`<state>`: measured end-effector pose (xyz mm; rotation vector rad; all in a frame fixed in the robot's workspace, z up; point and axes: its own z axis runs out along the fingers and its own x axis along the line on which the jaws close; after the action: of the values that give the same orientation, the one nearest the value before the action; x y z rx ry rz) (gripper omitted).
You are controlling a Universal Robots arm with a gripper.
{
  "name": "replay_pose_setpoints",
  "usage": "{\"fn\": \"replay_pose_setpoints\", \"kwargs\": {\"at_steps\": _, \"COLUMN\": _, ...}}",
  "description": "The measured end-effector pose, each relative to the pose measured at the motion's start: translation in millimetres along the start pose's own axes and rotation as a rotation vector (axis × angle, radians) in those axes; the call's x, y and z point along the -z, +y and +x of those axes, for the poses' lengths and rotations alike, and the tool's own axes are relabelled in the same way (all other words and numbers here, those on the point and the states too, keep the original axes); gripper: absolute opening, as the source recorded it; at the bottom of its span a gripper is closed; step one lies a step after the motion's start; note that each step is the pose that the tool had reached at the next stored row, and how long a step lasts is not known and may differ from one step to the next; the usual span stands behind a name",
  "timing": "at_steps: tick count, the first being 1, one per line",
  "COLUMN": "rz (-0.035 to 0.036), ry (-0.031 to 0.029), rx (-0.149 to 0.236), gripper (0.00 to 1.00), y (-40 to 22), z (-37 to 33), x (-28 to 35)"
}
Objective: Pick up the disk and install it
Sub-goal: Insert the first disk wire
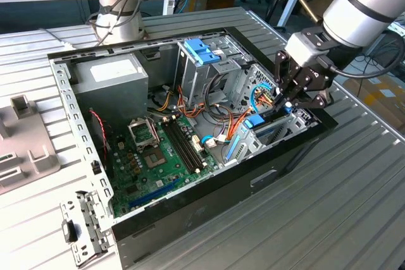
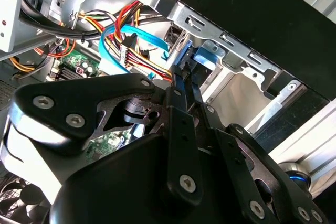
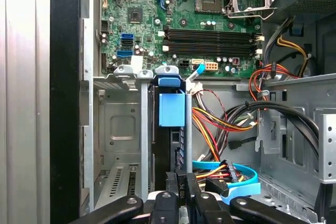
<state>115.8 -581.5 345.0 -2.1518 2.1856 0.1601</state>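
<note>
The disk (image 3: 168,148) stands edge-on as a dark slab with blue trim (image 3: 171,107), sitting between the metal rails of the drive bay (image 3: 119,129) at the case's front corner. In the exterior view the disk (image 1: 274,131) lies low in that bay, on the exterior view's right. My gripper (image 1: 289,104) reaches down into the bay right above it. In both wrist views the gripper (image 3: 184,182) (image 2: 185,74) has its thin black fingers drawn together at the disk's near end, against the blue trim (image 2: 190,56). I cannot tell whether they pinch any of it.
The open computer case (image 1: 76,124) holds a grey power-supply box (image 1: 111,77), a green motherboard (image 1: 158,156), a blue-latched drive cage (image 1: 201,52) and loose coloured cables (image 3: 220,174) beside the bay. A grey fixture (image 1: 22,137) and a metal bracket (image 1: 82,226) lie on the exterior view's left.
</note>
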Motion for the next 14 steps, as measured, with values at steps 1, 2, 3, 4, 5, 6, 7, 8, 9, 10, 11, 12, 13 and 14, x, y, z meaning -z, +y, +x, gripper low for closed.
{"fn": "replay_pose_setpoints", "kwargs": {"at_steps": 1, "rz": 0.0, "ry": -0.0007, "rx": 0.0, "gripper": 0.18, "y": 0.0, "z": 0.0, "x": -0.3}}
{"fn": "replay_pose_setpoints", "kwargs": {"at_steps": 2, "rz": 0.0, "ry": -0.0023, "rx": 0.0, "gripper": 0.18, "y": 0.0, "z": 0.0, "x": -0.6}}
{"fn": "replay_pose_setpoints", "kwargs": {"at_steps": 3, "rz": 0.0, "ry": -0.0034, "rx": 0.0, "gripper": 0.18, "y": 0.0, "z": 0.1, "x": -1.0}}
{"fn": "replay_pose_setpoints", "kwargs": {"at_steps": 4, "rz": 0.0, "ry": -0.0042, "rx": 0.0, "gripper": 0.18, "y": 0.0, "z": 0.2, "x": -1.4}}
{"fn": "replay_pose_setpoints", "kwargs": {"at_steps": 5, "rz": -0.0001, "ry": -0.0045, "rx": 0.0, "gripper": 0.18, "y": 0.0, "z": 0.3, "x": -1.8}}
{"fn": "replay_pose_setpoints", "kwargs": {"at_steps": 6, "rz": 0.0, "ry": -0.0048, "rx": 0.0, "gripper": 0.18, "y": -0.1, "z": 0.6, "x": -2.1}}
{"fn": "replay_pose_setpoints", "kwargs": {"at_steps": 7, "rz": -0.0001, "ry": -0.0049, "rx": 0.0, "gripper": 0.18, "y": -0.1, "z": 1.2, "x": -2.3}}
{"fn": "replay_pose_setpoints", "kwargs": {"at_steps": 8, "rz": -0.0001, "ry": -0.0048, "rx": 0.0, "gripper": 0.18, "y": -0.1, "z": 1.6, "x": -2.3}}
{"fn": "replay_pose_setpoints", "kwargs": {"at_steps": 9, "rz": -0.0001, "ry": -0.0049, "rx": 0.0, "gripper": 0.18, "y": -0.1, "z": 2.2, "x": -2.3}}
{"fn": "replay_pose_setpoints", "kwargs": {"at_steps": 10, "rz": 0.0, "ry": -0.005, "rx": 0.0, "gripper": 0.18, "y": -0.1, "z": 3.2, "x": -2.2}}
{"fn": "replay_pose_setpoints", "kwargs": {"at_steps": 11, "rz": -0.0001, "ry": -0.0049, "rx": 0.0, "gripper": 0.18, "y": -0.1, "z": 4.8, "x": -2.0}}
{"fn": "replay_pose_setpoints", "kwargs": {"at_steps": 12, "rz": -0.0001, "ry": -0.005, "rx": 0.0, "gripper": 0.18, "y": -0.1, "z": 5.4, "x": -2.0}}
{"fn": "replay_pose_setpoints", "kwargs": {"at_steps": 13, "rz": -0.0001, "ry": -0.0049, "rx": 0.0, "gripper": 0.18, "y": -0.2, "z": 5.8, "x": -1.9}}
{"fn": "replay_pose_setpoints", "kwargs": {"at_steps": 14, "rz": -0.0001, "ry": -0.0049, "rx": 0.0, "gripper": 0.18, "y": -0.1, "z": 6.0, "x": -1.8}}
